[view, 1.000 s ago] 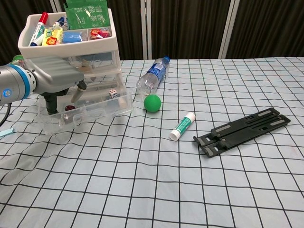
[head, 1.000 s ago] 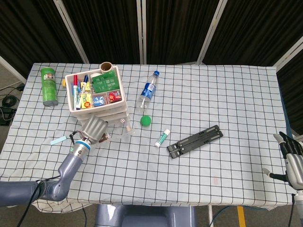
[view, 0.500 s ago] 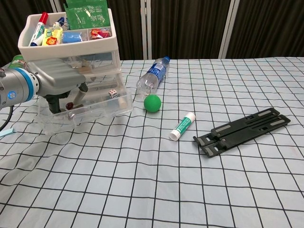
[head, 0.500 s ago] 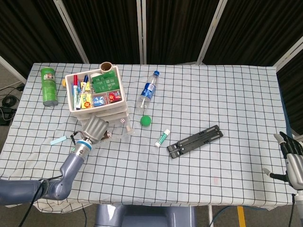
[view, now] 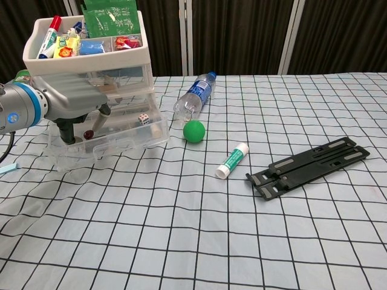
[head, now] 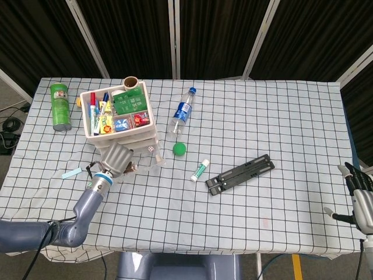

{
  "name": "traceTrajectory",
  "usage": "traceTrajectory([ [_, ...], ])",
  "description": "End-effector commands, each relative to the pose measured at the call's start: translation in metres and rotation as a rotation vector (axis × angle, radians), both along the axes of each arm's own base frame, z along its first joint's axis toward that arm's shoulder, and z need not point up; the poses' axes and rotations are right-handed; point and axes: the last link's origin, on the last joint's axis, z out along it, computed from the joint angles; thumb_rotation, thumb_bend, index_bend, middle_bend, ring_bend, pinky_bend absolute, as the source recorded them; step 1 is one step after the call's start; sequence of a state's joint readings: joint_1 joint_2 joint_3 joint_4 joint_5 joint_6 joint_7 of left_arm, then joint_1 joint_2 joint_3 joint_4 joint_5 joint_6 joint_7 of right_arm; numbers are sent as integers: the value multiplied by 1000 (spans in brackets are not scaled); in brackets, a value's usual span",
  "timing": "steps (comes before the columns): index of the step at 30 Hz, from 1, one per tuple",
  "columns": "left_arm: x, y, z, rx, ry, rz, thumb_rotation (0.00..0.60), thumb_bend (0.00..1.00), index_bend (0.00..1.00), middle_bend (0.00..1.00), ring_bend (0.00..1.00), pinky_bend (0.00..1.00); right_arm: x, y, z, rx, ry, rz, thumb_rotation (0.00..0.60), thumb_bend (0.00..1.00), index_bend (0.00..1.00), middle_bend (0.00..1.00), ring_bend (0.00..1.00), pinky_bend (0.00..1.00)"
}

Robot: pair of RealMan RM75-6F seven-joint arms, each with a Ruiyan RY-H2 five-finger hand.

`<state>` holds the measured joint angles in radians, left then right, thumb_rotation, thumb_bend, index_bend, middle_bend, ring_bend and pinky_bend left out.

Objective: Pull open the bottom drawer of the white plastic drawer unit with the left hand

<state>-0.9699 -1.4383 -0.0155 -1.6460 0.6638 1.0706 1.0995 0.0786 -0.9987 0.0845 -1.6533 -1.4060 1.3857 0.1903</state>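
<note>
Checked cloth covers the counter [view: 199, 229]. At its far left stands the drawer unit [view: 91, 66], its bottom drawer [view: 112, 138] pulled out in front. The left hand [view: 72, 109] has its fingers [view: 68, 131] down inside the drawer. A green ball [view: 194, 130] lies just beside. The right hand [head: 361, 201] rests well apart, fingers spread, holding nothing.

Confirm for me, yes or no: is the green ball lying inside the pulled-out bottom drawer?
No: in the chest view the green ball lies on the checked tablecloth, to the right of the bottom drawer.
</note>
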Motion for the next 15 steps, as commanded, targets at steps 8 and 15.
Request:
traceTrajectory([
  [8,-3,3,-6,-5,15,2,600,307,454,1000,949,857,0,0,0,-1,0,-1,600,19,0,0,0,0],
  [15,-3,4,-6,3,12,-2,600,336,481,1000,949,857,0,0,1,-1,-1,0,600,18,0,0,0,0],
])
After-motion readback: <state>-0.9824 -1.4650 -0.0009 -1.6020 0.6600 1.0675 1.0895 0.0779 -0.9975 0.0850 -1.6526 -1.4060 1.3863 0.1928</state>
